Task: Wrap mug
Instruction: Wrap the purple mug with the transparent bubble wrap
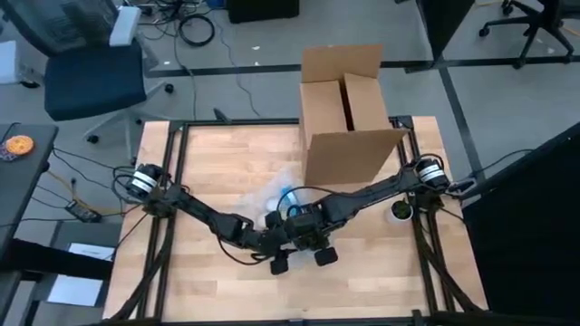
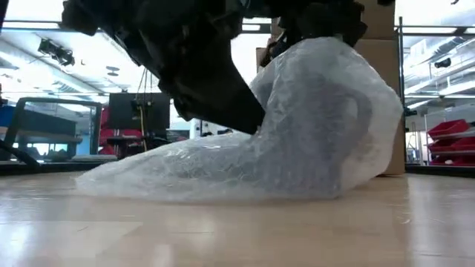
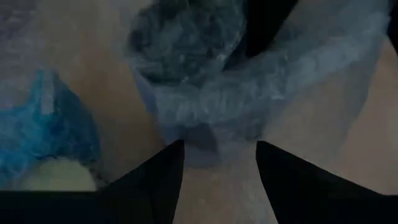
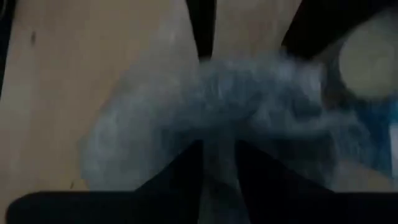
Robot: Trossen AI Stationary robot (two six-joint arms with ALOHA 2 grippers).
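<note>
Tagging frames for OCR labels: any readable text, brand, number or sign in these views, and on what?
None readable in any view.
Cardboard box: plain faces, no print visible.
Bubble wrap over the mug: no markings.
Papers on the floor left of the table: too small to read.
Orange round item at the left edge: too small to read.
Red bins in the room behind: no legible labels.

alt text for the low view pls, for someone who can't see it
A mound of bubble wrap sits on the wooden table, rising to a rounded hump at right and trailing off flat to the left. Dark robot arms come down from above onto the wrap's left side, and a cardboard box stands behind it.
</note>
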